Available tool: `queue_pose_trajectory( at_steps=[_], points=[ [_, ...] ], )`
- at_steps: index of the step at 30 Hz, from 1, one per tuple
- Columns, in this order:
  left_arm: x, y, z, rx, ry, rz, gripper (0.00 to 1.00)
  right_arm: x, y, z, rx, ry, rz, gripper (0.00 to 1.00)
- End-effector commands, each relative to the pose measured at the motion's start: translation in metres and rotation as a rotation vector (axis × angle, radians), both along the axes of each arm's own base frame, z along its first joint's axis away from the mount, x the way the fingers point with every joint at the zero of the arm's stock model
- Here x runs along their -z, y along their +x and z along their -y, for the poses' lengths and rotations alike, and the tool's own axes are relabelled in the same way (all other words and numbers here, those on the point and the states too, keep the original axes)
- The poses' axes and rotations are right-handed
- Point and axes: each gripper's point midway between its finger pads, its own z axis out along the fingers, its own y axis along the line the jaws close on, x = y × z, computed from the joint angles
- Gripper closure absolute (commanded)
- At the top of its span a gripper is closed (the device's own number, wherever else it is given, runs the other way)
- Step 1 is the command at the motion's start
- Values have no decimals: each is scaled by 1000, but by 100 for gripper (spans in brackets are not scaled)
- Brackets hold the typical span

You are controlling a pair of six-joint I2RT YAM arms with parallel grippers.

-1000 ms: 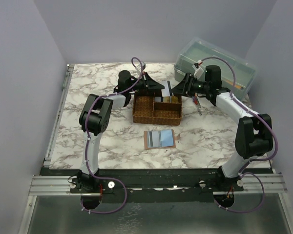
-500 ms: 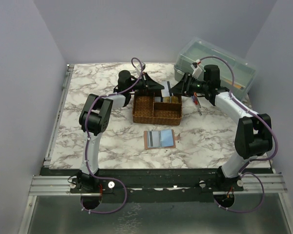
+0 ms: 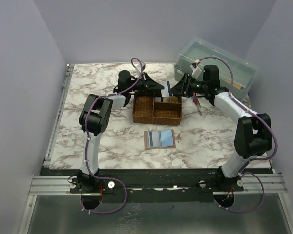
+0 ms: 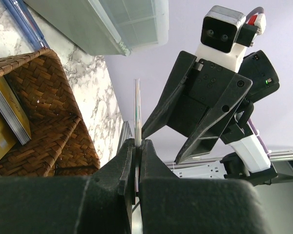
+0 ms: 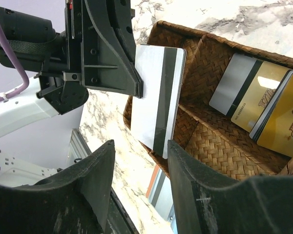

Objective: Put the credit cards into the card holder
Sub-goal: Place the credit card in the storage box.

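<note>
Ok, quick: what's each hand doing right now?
Left hand: closed, holding a white credit card with a dark stripe.
Right hand: open, holding nothing.

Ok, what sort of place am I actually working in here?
Most likely a lab robot cell, not a home or office: plain lilac walls box in a marble-patterned tabletop, with an aluminium mounting rail along its near edge.

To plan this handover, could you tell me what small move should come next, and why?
Probably ease the open right gripper forward around the card at its free end: the left gripper pinches it over the woven tray, and it lines up with the right gripper's gap.
</note>
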Motion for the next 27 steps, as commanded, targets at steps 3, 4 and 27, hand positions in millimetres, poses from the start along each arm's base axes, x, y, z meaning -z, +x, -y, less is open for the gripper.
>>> queue_pose_trajectory(
  at_steps=[3,4,27],
  points=[
    [-10,0,2,-9,-6,49,100,-18,-1,-8,-28,44,29,51],
    [-10,0,2,-9,-6,47,100,-20,-1,-8,-27,45,31,52],
    [-8,-2,7,-7,6,36,100,-13,1,-20,31,259,-153,75]
  ],
)
